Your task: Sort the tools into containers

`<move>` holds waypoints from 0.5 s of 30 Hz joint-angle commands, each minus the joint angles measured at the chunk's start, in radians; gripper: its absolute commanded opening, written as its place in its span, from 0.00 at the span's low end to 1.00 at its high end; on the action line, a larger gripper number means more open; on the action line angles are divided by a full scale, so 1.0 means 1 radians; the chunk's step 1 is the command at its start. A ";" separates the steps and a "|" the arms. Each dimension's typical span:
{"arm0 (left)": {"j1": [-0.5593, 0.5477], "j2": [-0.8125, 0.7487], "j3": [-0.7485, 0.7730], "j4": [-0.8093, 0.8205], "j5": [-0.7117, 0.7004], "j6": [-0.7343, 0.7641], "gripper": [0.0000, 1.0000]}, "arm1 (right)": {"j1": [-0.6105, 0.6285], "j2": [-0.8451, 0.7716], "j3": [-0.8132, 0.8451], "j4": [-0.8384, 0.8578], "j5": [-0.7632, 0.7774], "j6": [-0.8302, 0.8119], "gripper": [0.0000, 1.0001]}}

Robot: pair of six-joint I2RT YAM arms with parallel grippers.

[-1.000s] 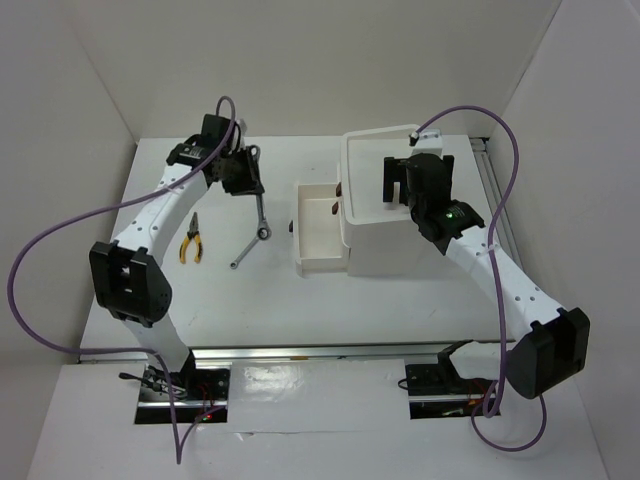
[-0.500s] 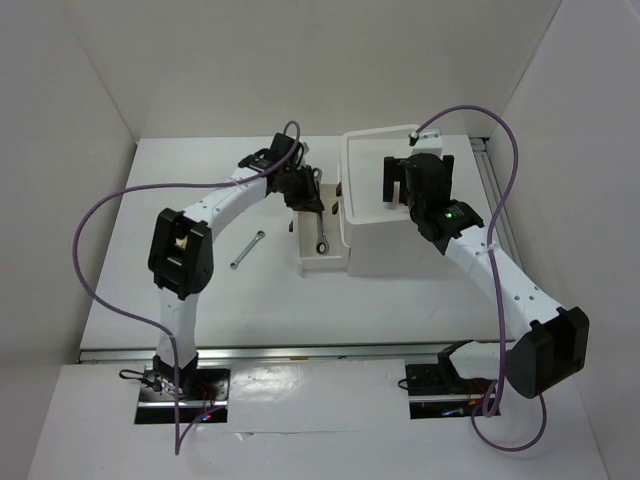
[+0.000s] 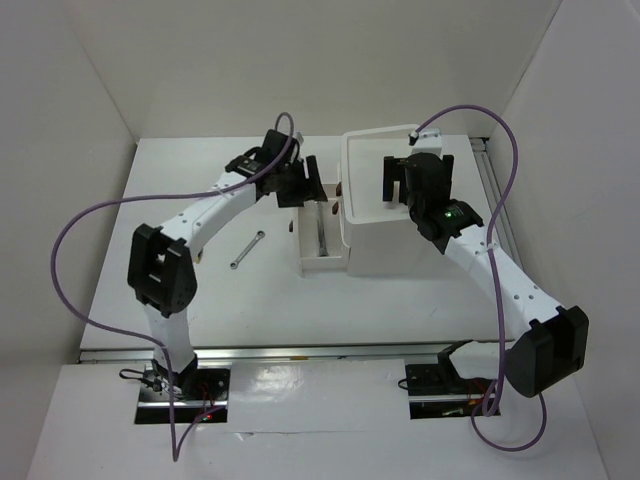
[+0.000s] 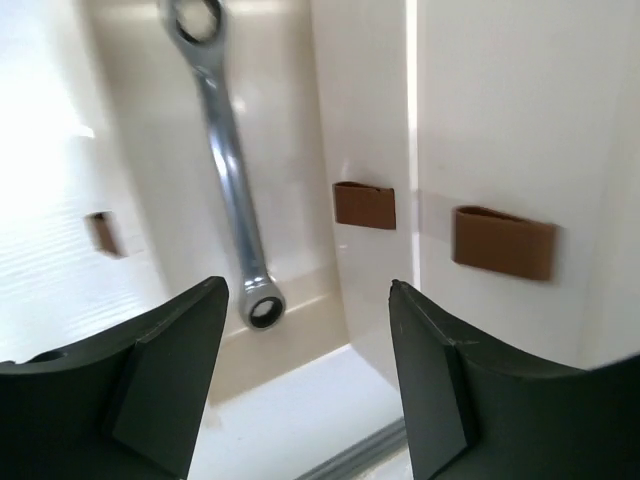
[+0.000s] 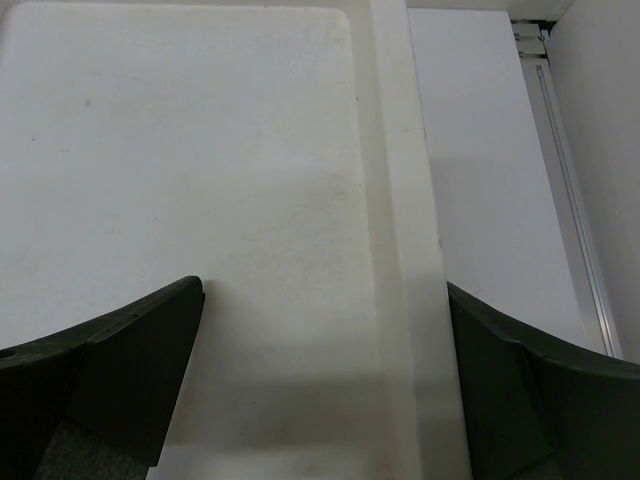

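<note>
Silver wrench [image 4: 232,190] lies in the drawer [image 4: 285,130]; left fingers [image 4: 165,385] spread empty above, right fingers [image 5: 130,360] open over the tray [image 5: 180,150].

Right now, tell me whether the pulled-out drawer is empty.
Not empty: a silver ratchet wrench lies inside the drawer, untouched by the open left gripper.

Ratchet wrench [image 4: 232,190]: far ring end, beyond the left gripper [image 4: 307,290], clipped by the picture's upper edge.

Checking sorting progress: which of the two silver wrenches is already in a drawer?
The wrench lying in the pulled-out drawer below the left gripper; the other wrench lies on the table, left of the drawer.
</note>
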 commanded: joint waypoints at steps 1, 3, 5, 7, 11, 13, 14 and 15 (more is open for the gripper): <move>0.038 -0.148 0.007 -0.068 -0.211 0.039 0.78 | 0.051 0.063 -0.044 -0.179 -0.123 0.049 1.00; 0.073 -0.173 -0.002 -0.150 -0.338 0.021 0.76 | 0.051 0.063 -0.044 -0.179 -0.123 0.049 1.00; 0.110 -0.164 -0.037 -0.224 -0.401 0.033 0.76 | 0.051 0.054 -0.044 -0.179 -0.123 0.049 1.00; 0.171 -0.115 -0.060 -0.250 -0.410 0.073 0.75 | 0.051 0.054 -0.044 -0.179 -0.136 0.049 1.00; 0.220 -0.053 -0.142 -0.208 -0.410 0.157 0.75 | 0.051 0.054 -0.044 -0.179 -0.145 0.040 1.00; 0.231 -0.035 -0.179 -0.188 -0.387 0.185 0.76 | 0.051 0.054 -0.044 -0.179 -0.154 0.040 1.00; 0.240 -0.035 -0.195 -0.169 -0.374 0.212 0.76 | 0.051 0.054 -0.044 -0.170 -0.154 0.031 1.00; 0.249 0.002 -0.196 -0.159 -0.328 0.213 0.78 | 0.051 0.054 -0.044 -0.170 -0.163 0.031 1.00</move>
